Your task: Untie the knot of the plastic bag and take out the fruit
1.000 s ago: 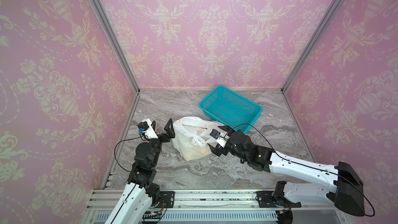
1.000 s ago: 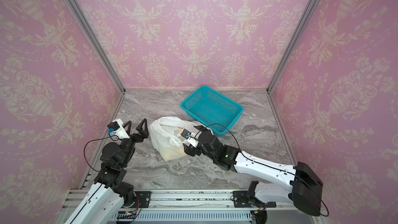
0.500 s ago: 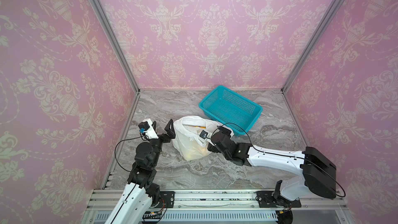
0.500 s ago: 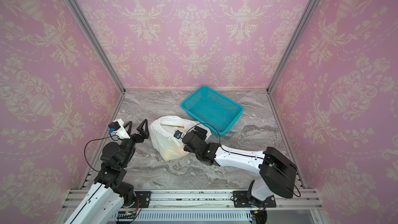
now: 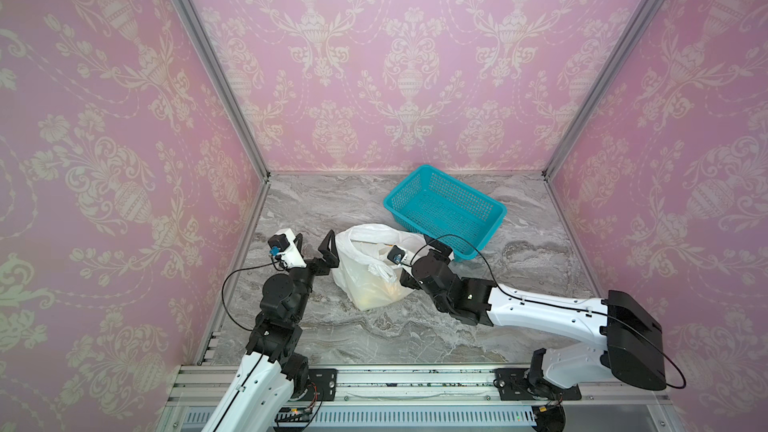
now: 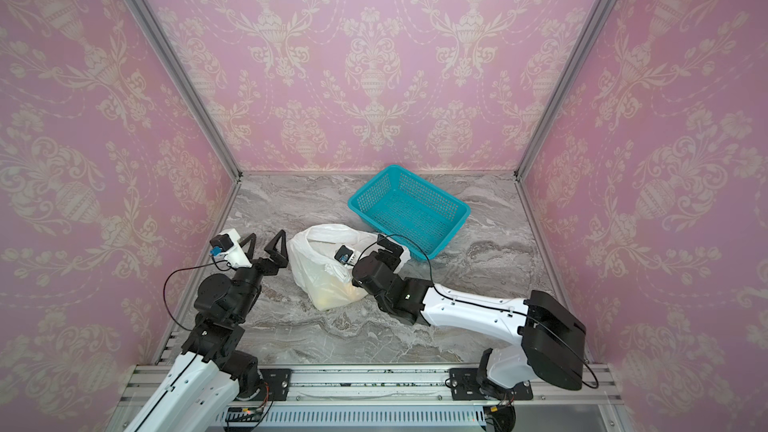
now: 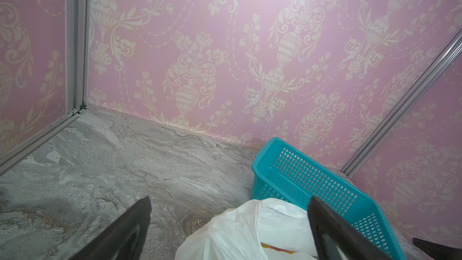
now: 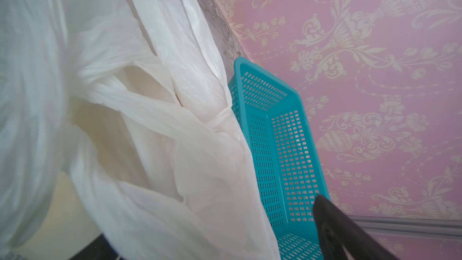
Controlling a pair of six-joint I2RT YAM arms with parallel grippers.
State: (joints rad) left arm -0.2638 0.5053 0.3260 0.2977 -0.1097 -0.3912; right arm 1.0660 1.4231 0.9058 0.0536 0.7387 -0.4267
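The plastic bag point(image 5: 368, 268) slumps on the tabletop point(image 5: 374, 338) between the two hands, its mouth gaping upward. The right hand point(image 5: 417, 261) presses into the side of the bag nearest it, spread to its widest. In the right wrist view one dark finger point(image 8: 337, 228) stands against the basket point(image 8: 282, 146) and the other is only a dark edge beneath the film, so loose plastic lies between them unpinched. The left hand point(image 6: 264, 245) is also wide open and holds nothing; it points about level, and its inner finger is just beside the bag's opposite flank. The bag is thin, crinkled, translucent white film, creased into soft folds. Twisted handle loops point(image 8: 140, 101) drape across the opening straight ahead of the right hand; whether they are tied I cannot tell. The fruit point(image 7: 272, 247) is inside the bag: a yellow-and-red piece shows at the mouth in the left wrist view, and a yellow tint glows through the bag's lower part in both top views. Just beyond the right hand, touching the bag's far edge, sits the basket, a rigid teal rectangle of plastic mesh with small square holes. The tabletop is grey, veined like marble. Pink walls point(image 5: 395, 56) with a cream urn-and-garland pattern enclose it, joined by aluminium posts point(image 5: 208, 60).
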